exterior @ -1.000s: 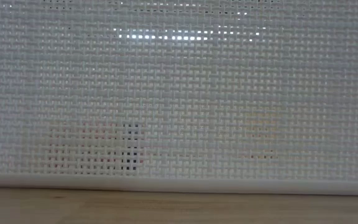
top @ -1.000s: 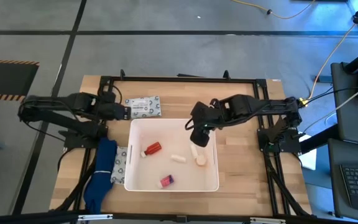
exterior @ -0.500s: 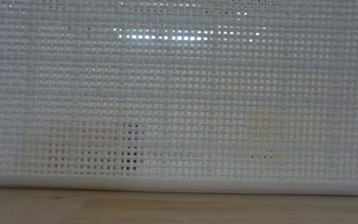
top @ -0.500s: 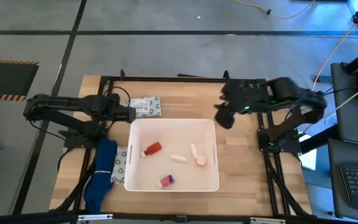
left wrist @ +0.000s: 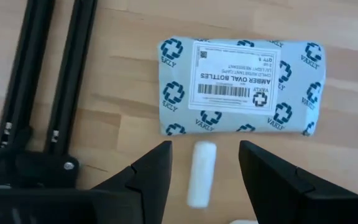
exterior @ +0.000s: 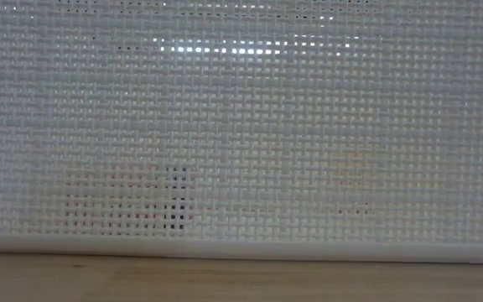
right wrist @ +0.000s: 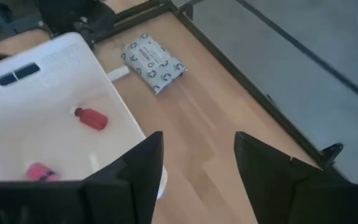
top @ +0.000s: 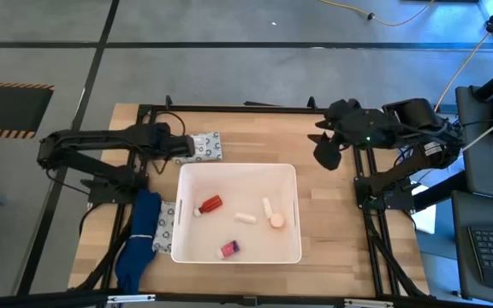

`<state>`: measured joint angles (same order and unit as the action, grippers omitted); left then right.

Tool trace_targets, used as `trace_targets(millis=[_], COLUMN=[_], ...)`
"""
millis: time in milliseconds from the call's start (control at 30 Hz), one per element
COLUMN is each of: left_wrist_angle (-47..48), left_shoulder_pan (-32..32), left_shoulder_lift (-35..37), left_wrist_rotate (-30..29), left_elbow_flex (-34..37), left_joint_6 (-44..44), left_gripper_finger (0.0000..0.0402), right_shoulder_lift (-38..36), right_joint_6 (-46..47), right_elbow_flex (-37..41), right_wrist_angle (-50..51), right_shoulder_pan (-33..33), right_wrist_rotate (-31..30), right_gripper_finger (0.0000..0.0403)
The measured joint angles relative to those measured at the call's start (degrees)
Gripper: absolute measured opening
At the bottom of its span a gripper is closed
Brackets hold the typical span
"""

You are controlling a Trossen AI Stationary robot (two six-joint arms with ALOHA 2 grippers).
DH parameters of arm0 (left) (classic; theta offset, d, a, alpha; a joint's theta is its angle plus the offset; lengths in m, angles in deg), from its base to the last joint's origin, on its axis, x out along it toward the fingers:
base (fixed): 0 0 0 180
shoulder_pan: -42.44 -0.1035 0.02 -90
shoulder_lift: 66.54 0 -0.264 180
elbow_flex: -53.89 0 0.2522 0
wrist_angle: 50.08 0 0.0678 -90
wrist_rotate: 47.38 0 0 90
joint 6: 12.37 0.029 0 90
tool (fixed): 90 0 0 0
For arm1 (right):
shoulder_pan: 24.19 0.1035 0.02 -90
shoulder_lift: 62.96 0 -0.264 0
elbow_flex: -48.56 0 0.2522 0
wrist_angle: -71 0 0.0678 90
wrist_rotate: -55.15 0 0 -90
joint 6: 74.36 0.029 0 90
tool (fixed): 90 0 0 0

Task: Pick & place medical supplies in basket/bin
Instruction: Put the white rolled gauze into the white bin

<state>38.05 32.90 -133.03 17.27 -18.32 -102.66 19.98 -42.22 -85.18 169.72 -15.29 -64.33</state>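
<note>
The white basket/bin [top: 291, 175] stands mid-table and holds a red bottle [top: 210, 204], two white tubes [top: 245, 217], an orange-capped vial [top: 276, 222] and a pink-capped vial [top: 228, 249]. A patterned packet [left wrist: 238, 87] lies flat on the wood beyond the bin's far left corner, and a white tube [left wrist: 201, 173] lies beside it. My left gripper [left wrist: 204, 177] is open above that tube, one finger on either side, touching nothing. My right gripper [top: 325, 152] hangs open and empty high above the table's far right.
A second patterned packet [top: 166, 224] lies against the bin's left wall, partly under a blue thing [top: 139, 244]. Black frame rails [left wrist: 61, 74] run along the table's left and far edges. The bin's mesh wall [exterior: 241, 126] fills the low view. Bare wood [top: 332, 214] lies right of the bin.
My right gripper has risen from over the bin's right half and drawn back toward the table's far right, its fingers empty. My left gripper has moved toward the packet at the far left and sunk a little, staying open.
</note>
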Motion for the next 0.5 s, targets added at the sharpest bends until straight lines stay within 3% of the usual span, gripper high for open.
trace_targets(millis=[500], left_wrist_angle=[-0.96], left_shoulder_pan=[-2.84], left_shoulder_lift=[-14.65], left_wrist_rotate=[9.96], left_elbow_flex=[0.02], left_joint_6=[1.6], left_gripper_finger=[0.0181], right_shoulder_lift=[-0.26], right_joint_6=[-4.25], right_elbow_flex=[0.01], right_wrist_angle=[5.17], right_shoulder_pan=[-5.36], right_wrist_rotate=[0.01], right_gripper_finger=[0.0199])
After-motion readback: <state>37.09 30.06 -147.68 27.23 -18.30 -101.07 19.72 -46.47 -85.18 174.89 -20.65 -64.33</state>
